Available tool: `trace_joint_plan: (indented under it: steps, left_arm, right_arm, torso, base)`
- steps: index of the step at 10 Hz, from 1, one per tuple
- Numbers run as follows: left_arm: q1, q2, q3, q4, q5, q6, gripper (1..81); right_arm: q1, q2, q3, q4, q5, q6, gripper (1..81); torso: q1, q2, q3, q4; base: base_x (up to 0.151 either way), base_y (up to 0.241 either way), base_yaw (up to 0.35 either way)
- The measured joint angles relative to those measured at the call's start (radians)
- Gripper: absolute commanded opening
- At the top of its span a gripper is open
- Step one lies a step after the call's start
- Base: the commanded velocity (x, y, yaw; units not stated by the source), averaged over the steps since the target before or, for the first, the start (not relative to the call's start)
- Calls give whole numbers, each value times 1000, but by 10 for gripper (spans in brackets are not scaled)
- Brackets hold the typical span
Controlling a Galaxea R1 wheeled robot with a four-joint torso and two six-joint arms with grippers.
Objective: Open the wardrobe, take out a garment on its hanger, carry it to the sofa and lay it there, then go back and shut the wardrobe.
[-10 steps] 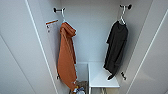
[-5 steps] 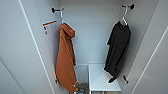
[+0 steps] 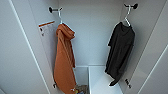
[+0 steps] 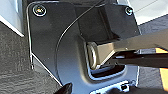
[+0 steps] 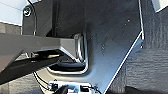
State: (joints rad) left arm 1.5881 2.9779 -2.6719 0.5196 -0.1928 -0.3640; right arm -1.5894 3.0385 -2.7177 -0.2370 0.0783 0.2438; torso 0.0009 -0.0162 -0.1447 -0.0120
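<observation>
The wardrobe (image 3: 95, 32) stands open in front of me, its white inside lit. On its right side the garment (image 3: 121, 52), a limp black short-sleeved top, hangs on the white hanger (image 3: 127, 20), whose hook rests on a dark peg (image 3: 132, 6) on the right inner wall. The top's hem hangs just above a white ledge (image 3: 100, 80). In both wrist views the robot's own dark plate and bar cover most of the picture.
A long orange hooded garment (image 3: 64, 62) hangs from a peg on the left inner wall, beside an orange-edged label (image 3: 46, 25). Small mixed items (image 3: 81, 89) lie in a low compartment. Open white doors flank the view (image 3: 15, 57) (image 3: 160, 70). Dark carpet (image 4: 15, 62) lies below.
The whole head picture has widened a little, the two pegs spreading apart, so the camera has come closer to the wardrobe. Both garments hang as before.
</observation>
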Motion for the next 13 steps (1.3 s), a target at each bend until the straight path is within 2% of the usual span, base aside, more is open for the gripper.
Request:
trace_joint_plan:
  steps: [10,13]
  left_arm:
    - [0,1,0,0,3,0,811]
    - [-4,6,0,0,2,0,811]
  right_arm:
    - [8,2,-14,0,0,0,811]
    - [12,3,-14,0,0,0,811]
  torso:
    - [0,0,0,0]
    - [1,0,0,0]
  base:
    - [92,0,0]
    - [23,0,0]
